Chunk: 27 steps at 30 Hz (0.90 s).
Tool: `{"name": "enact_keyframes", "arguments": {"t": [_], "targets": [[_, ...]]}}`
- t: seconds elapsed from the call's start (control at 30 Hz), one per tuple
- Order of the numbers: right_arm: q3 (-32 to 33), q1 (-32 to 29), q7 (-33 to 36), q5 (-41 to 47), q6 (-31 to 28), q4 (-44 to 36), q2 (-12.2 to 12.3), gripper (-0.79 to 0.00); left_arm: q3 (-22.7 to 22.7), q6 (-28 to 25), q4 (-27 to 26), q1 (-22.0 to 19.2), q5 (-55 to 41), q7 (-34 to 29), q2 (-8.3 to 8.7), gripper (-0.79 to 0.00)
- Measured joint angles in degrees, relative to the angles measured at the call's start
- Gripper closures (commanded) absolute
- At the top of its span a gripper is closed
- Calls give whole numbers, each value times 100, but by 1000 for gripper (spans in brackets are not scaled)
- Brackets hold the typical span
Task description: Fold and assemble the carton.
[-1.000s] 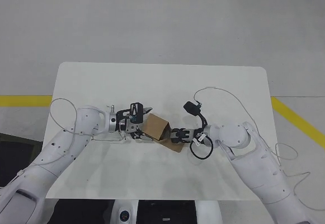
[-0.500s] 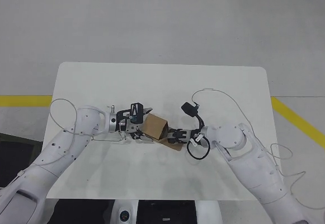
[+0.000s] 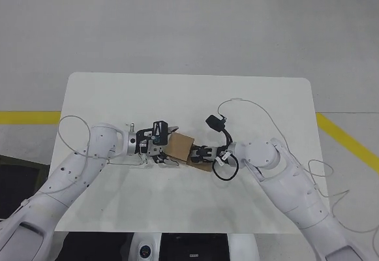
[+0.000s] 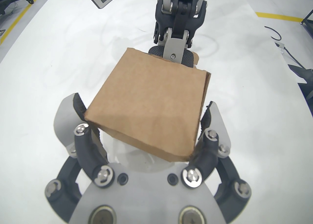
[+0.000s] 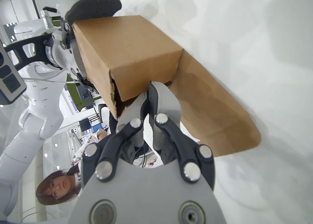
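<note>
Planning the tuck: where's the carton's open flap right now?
Near the table's centre: the flap is up in the air, sticking out of the carton beside the right gripper, on the robot's side of it.

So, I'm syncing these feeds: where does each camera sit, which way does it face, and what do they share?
Top view: above the arms, looking down at the table; both arms meet at the carton.
Left wrist view: on the left wrist, looking along the left gripper, open around the carton, towards the right gripper.
Right wrist view: on the right wrist, looking past its gripper into the carton's open end; left arm beyond.
Shared: the carton in all; wrist views show each other's grippers.
</note>
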Motion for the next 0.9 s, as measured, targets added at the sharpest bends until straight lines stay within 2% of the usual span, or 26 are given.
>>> {"name": "enact_keyframes", "arguments": {"t": [0.3, 0.9], "targets": [[-267, 310, -16, 164, -110, 348, -113, 0, -57, -29, 1, 31, -13, -15, -6, -785], [-361, 721, 135, 505, -590, 1055, -227, 0, -168, 60, 41, 106, -302, -384, -54, -785]]}}
